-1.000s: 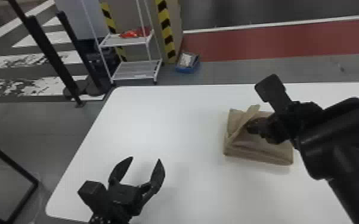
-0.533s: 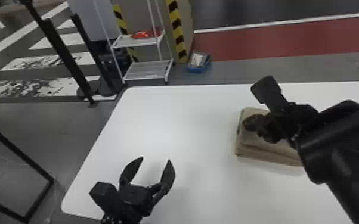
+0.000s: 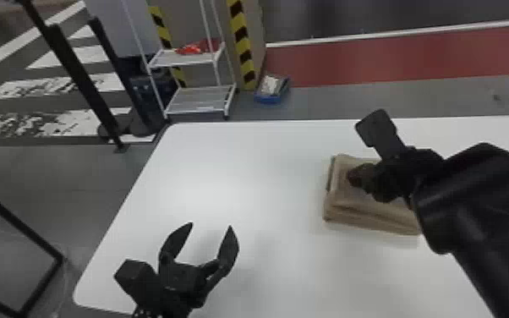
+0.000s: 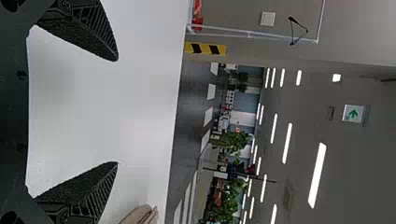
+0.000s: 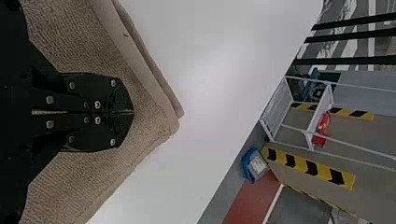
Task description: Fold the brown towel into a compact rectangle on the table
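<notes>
Brown towel (image 3: 351, 208): folded, layered, near-rectangular, edges slightly offset, lying beneath your right gripper (image 3: 354, 176), whose fingers meet, nothing visible between them. Your left gripper (image 3: 210, 226) stands wide open, empty.

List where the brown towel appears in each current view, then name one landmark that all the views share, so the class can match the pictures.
Head view: right of centre, the brown towel lies under the right fingers.
Left wrist view: part of the towel shows at the picture's edge, beyond the open left fingers.
Right wrist view: the towel spreads behind the shut right fingers.
Shared landmark: the white table.
</notes>
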Robot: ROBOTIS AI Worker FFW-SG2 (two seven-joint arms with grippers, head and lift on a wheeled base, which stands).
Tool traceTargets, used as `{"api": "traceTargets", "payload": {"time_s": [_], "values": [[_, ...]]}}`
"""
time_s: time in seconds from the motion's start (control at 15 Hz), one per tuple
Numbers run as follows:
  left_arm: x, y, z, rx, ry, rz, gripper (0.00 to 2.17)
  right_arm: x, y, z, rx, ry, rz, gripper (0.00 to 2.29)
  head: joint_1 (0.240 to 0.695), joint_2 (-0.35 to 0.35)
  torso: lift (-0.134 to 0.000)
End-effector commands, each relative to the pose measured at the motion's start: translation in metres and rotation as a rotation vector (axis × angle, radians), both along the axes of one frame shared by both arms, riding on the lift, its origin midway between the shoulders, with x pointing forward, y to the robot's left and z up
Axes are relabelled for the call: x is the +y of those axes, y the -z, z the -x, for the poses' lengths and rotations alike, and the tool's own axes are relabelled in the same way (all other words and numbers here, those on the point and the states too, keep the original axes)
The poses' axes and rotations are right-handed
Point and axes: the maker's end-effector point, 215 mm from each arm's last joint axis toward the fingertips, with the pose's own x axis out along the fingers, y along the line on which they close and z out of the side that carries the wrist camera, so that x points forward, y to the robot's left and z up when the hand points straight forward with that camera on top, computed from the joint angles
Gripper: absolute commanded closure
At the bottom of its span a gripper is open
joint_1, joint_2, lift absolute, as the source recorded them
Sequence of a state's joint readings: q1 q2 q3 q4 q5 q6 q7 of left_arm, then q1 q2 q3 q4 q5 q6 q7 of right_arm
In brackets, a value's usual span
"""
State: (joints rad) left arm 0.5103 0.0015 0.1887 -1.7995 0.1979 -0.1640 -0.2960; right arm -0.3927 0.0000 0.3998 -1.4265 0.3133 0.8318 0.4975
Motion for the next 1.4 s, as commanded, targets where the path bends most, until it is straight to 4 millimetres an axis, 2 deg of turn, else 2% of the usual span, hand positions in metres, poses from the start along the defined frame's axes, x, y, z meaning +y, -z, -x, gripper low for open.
{"api": "traceTargets", "payload": {"time_s": [0.0, 0.07, 0.33, 0.6, 0.93, 1.13, 1.33], "values": [[0.001, 0.000, 0.000, 0.000, -0.001, -0.001, 0.09, 0.017, 0.006, 0.012, 0.021, -0.045, -0.018, 1.96, 0.695, 0.271, -0.123], [0.001, 0.000, 0.000, 0.000, -0.001, -0.001, 0.09, 0.022, 0.012, 0.019, 0.034, -0.057, -0.019, 1.96, 0.695, 0.278, -0.123], [0.001, -0.003, -0.001, -0.005, 0.000, -0.002, 0.09, 0.050, 0.002, 0.051, 0.065, -0.121, -0.088, 1.96, 0.695, 0.317, -0.123], [-0.001, -0.006, -0.003, -0.011, 0.004, -0.003, 0.08, 0.059, 0.001, 0.090, 0.143, -0.162, -0.132, 1.96, 0.695, 0.346, -0.123], [-0.003, -0.007, -0.005, -0.007, 0.008, -0.005, 0.08, 0.032, 0.012, 0.133, 0.233, -0.193, -0.130, 1.96, 0.695, 0.350, -0.123], [-0.005, -0.006, -0.007, -0.005, 0.010, -0.004, 0.08, -0.004, -0.001, 0.134, 0.228, -0.138, -0.162, 1.96, 0.695, 0.341, -0.123], [-0.005, -0.006, -0.009, -0.003, 0.010, -0.004, 0.08, -0.053, -0.020, 0.134, 0.247, -0.049, -0.232, 1.96, 0.695, 0.304, -0.123]]}}
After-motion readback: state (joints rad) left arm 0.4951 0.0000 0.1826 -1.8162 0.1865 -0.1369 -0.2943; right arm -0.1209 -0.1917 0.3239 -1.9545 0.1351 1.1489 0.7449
